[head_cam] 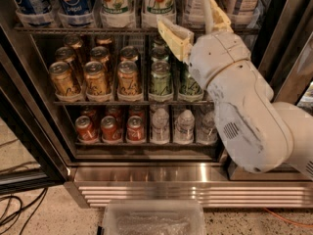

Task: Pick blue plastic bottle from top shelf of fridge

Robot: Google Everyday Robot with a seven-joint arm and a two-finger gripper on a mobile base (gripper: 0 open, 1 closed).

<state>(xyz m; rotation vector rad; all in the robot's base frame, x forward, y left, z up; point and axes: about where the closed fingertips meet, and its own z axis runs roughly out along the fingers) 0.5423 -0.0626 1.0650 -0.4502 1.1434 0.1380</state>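
Two blue Pepsi plastic bottles stand at the left end of the top shelf, a thin wire rack in the fridge. Only their lower halves show. Green-labelled bottles and pale bottles stand to their right. My gripper is open and empty, raised in front of the shelf's right half, before the green and pale bottles. One yellowish finger points left at rack level and the other points up. The gripper is well right of the blue bottles and touches nothing.
Gold and green cans fill the middle rack. Red cans and clear water bottles fill the lowest rack. The black door frame runs down the left. A clear plastic bin lies on the floor in front, with cables at the left.
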